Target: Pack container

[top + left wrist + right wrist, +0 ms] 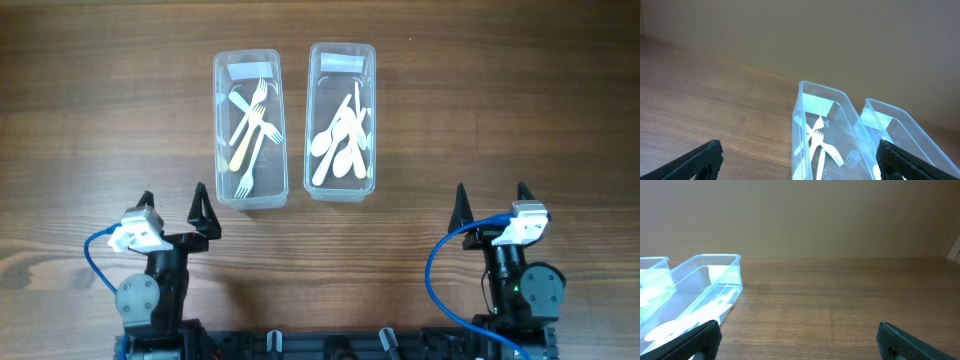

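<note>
1. Containers for the packing are two clear plastic boxes, and I see them side by side in the far middle of the counter (100, 100), just beside each other with a thin gap between.
2. On my left is the fork container (247, 55). It holds several forks (250, 125) lying crossed over each other, most of them white and one pale yellow.
3. On my right is the spoon container (342, 47). It holds a heap of white spoons (340, 145), with their bowls pointing both ways.
4. Both boxes are without lid, and each one has a pale patch at its far end.
5. My left tool (172, 195) is near the front edge, close to the fork container. Its jaws are spread wide and there is nothing between them.
6. In the left wrist view, the two dark fingers (695, 162) show in the lower corners. The fork container (822, 87) lies ahead between them, a little to the right, and the spoon container (890, 107) is beside it.
7. My right tool (492, 195) is also near the front edge, well apart from the spoon container, with its jaws spread wide and empty.
8. In the right wrist view, the fingers (695, 342) sit in the lower corners. The spoon container (715, 256) is ahead on the left, and bare wood fills the rest.
</note>
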